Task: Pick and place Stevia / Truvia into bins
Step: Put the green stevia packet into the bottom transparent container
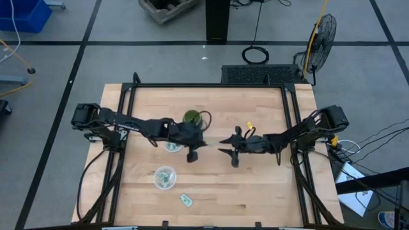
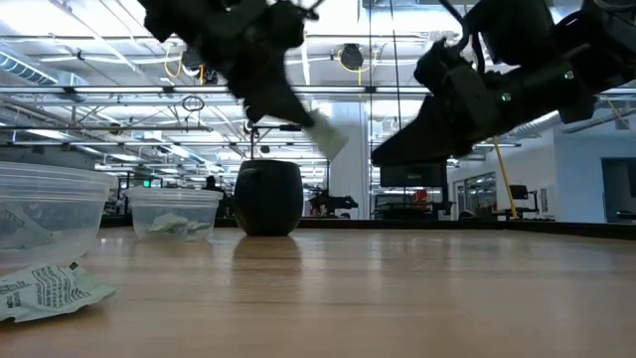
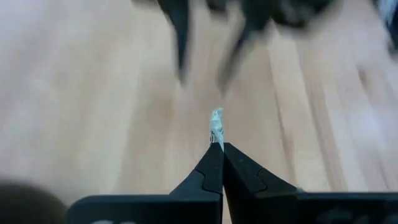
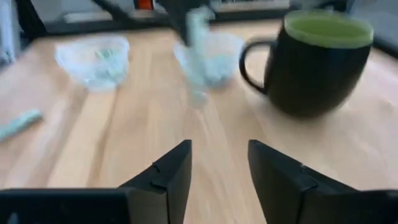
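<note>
Pale butcher-block wood formed the bench (image 1: pixel 255 185), seen from above with both dark arms meeting near its middle. From there, the left gripper (image 1: pixel 203 144) pinched a small pale green-and-white paper packet (image 1: pixel 208 144) just beside the dark green handled mug (image 1: pixel 192 117); the right gripper (image 1: pixel 225 145) faced it, spread and empty. One clear round plastic cup (image 1: pixel 165 177) toward the near edge already held packets, a second (image 1: pixel 171 147) lay partly under the left arm, and one loose packet (image 1: pixel 186 200) lay by the near edge.

At table height, the held packet (image 2: pixel 326 136) hung well above the wood.

Past the left wrist, clenched fingers (image 3: pixel 211 171) gripped the packet's edge.

Past the right wrist, parted fingers (image 4: pixel 171 171) held nothing. Judged so, the sorting was partly done: two packets remained.
</note>
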Controlling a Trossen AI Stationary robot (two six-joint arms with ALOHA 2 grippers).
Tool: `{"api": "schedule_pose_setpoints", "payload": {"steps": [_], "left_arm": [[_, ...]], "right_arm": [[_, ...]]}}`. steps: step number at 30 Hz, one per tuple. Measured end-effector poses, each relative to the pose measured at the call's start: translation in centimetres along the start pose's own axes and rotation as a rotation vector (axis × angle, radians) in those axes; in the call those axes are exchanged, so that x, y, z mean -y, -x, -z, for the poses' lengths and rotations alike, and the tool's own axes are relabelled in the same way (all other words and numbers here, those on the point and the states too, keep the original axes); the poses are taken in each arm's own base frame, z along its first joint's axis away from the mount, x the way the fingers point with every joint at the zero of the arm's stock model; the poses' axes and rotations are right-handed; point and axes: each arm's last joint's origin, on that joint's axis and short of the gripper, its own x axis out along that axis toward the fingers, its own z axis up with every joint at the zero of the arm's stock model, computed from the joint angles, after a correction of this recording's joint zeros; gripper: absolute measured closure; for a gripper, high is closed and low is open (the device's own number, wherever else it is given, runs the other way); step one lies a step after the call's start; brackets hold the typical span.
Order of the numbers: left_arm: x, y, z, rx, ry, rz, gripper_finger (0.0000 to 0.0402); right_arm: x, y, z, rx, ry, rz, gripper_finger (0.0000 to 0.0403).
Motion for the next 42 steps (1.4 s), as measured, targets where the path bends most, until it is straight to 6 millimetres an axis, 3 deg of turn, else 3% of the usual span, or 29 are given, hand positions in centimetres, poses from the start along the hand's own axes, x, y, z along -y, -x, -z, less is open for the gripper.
{"api": "schedule_pose_setpoints", "payload": {"steps": [7,14,16,20,29,42], "left_arm": [[2.1,1.0,2.8,-0.299,-0.061,0.171,0.0399],[6.2,6.3,1.4,-0.387,0.005,0.192,0.0398],[7.3,7.8,1.8,-0.453,0.083,0.163,0.0396],[8.8,9.0,3.6,-0.581,0.157,0.08,0.0399],[9.0,8.1,7.8,-0.684,0.221,-0.062,0.0398],[7.8,7.2,7.5,-0.605,0.323,-0.135,0.0338]], "right_arm": [[0.1,0.0,0.1,-0.014,0.012,0.004,0.0251],[0.1,0.0,0.1,-0.015,0.019,0.005,0.0252],[0.1,0.0,0.2,-0.016,0.02,0.006,0.0252],[0.1,0.0,0.2,-0.016,0.02,0.006,0.0252],[0.0,0.0,0.1,-0.013,-0.003,0.003,0.0252],[0.0,0.0,0.1,-0.009,-0.009,0.001,0.0252]]}}
